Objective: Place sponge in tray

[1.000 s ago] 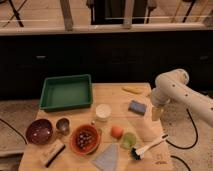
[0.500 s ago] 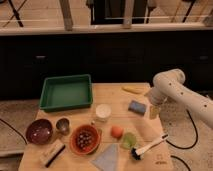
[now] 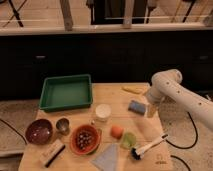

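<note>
Hanging over the tabletop [image 3: 113, 93] near its right edge, the gripper [image 3: 151, 111] is just beside the sponge [image 3: 136, 106], fingers apart, w/ nothing held. Sponge lies flat on the wood; tray [image 3: 66, 93] sits at the far-left corner, well apart.

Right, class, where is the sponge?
Camera view: the sponge lies on the table, right side, just below the yellow item, with the tool immediately right of it.

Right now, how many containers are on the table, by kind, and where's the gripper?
Tray: 1 (green tray)
Bowls: 2 (maroon bowl, orange bowl)
Cups: 2 (white cup, metal cup)
Total: 5
The gripper hangs beside the sponge, on its right in view.
</note>
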{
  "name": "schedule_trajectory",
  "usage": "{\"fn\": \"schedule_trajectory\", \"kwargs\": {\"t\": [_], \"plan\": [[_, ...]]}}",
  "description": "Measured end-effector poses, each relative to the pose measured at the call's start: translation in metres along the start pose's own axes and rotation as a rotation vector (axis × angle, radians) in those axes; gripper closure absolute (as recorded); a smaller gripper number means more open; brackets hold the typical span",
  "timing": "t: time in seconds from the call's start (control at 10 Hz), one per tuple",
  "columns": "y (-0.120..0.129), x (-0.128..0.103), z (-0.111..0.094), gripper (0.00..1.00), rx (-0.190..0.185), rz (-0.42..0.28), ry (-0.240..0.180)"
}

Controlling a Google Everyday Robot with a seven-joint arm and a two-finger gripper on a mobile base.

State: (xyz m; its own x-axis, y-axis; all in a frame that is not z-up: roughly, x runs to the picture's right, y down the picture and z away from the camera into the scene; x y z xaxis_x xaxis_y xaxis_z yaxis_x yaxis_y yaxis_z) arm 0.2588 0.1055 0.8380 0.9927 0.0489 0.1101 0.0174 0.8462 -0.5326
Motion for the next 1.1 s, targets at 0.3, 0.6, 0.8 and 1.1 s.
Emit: {"fn": "schedule_trajectory", "kwargs": {"t": [0.3,0.6,0.8,1.1], "plan": [[-0.007,0.002,0.009,0.2,-0.002,0.012,-0.017],[-0.015,0.004,0.017,0.2,-0.007,0.032,-0.036],[-0.018,0.006,0.021,0.2,-0.009,0.042,-0.044],[-0.021,0.006,0.029,0.2,-0.011,0.054,-0.052]]}}
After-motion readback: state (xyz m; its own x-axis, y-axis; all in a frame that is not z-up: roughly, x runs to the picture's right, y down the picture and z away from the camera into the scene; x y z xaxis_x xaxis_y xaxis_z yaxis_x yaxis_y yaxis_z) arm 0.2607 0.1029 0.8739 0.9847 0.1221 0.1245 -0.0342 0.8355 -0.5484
